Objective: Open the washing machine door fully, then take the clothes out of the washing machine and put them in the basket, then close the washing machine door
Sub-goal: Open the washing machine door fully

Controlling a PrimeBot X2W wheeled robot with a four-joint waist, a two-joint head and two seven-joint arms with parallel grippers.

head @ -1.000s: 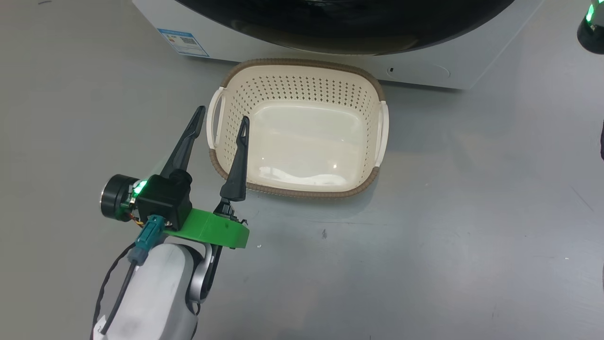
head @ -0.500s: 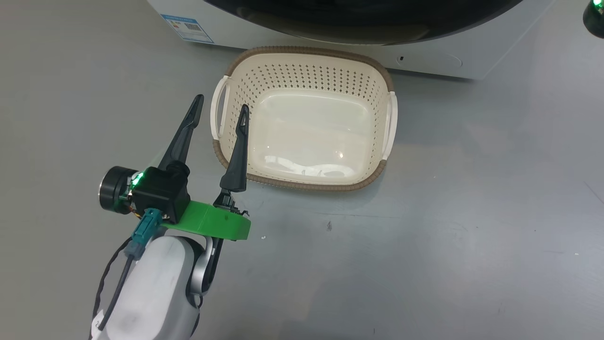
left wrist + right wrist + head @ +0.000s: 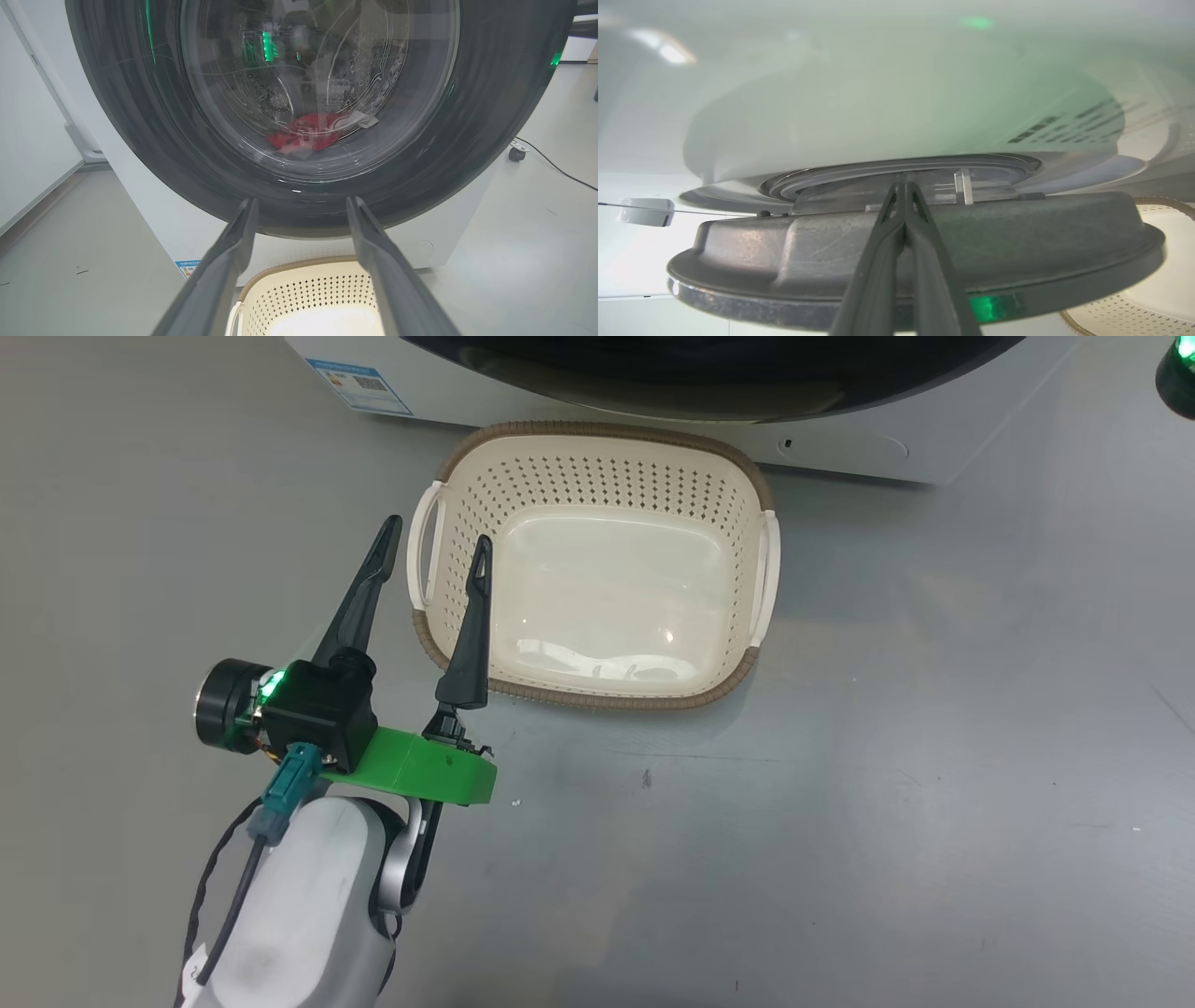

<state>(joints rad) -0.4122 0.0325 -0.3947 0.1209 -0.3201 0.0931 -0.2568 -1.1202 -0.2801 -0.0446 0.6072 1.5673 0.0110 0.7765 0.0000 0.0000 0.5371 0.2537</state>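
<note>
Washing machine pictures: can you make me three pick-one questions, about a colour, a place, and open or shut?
1. What colour is the rim of the basket? A brown B blue C red
2. Where are the clothes? A in the basket B behind the washing machine door glass C on the floor
3. The left end effector is: A shut B open C holding clothes
Answers: 1 A, a brown woven-look band rings it. 2 B, red fabric shows through the glass. 3 B, its fingers stand apart, nothing between.
</note>
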